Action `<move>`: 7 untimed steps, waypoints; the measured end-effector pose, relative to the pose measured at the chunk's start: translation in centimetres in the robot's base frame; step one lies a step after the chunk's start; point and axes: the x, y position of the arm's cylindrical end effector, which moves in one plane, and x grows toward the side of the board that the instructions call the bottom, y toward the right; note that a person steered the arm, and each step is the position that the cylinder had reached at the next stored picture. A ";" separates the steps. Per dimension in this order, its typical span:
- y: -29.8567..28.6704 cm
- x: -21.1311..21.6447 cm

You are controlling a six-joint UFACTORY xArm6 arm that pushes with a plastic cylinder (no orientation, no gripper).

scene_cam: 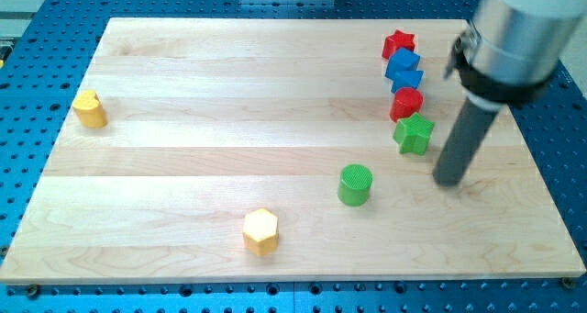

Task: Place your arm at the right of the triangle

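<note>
No jaws here, so nothing opens or closes, only my tip (449,181) on the worktop (183,166), just right of the green star (414,134). The triangle, seemingly one of the blue blocks (404,71), lies nearer the view's top, above the red cylinder (406,104). Drifting left on the way up could shove that column, displacing the triangle.

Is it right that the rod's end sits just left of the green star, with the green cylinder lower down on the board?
Not quite. In the camera view my tip is just to the view's right of the green star, not left of it. The rest holds: the green cylinder does sit lower down on the board, toward the view's bottom and left of the star.
</note>
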 end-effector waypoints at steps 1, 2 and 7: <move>-0.6 2.7; 3.5 3.8; 7.9 -0.6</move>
